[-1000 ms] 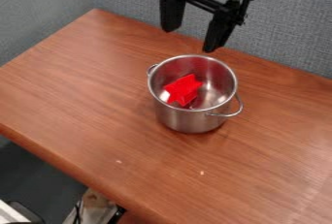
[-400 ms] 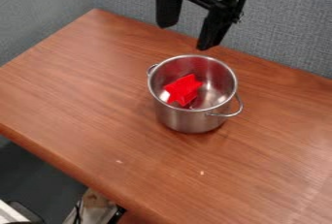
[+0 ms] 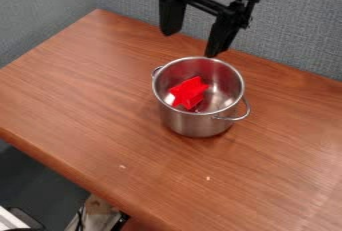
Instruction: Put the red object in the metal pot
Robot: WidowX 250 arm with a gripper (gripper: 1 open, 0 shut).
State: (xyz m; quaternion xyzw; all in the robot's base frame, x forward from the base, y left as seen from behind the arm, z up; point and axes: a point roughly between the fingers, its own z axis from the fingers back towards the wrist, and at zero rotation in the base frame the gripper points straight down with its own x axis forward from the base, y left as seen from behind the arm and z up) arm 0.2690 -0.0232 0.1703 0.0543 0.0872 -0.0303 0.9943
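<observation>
the red object [image 3: 189,93] lies inside the pot [image 3: 201,99], leaning against the inner wall on the left side. the pot stands on the wooden table [image 3: 80,85]. the gripper [image 3: 193,35] hangs above and behind the pot, its two fingers spread wide and nothing between them. so the placing step looks done, i think. the next move needs only to lift the arm clear, without touching the rim of the pot.
</observation>
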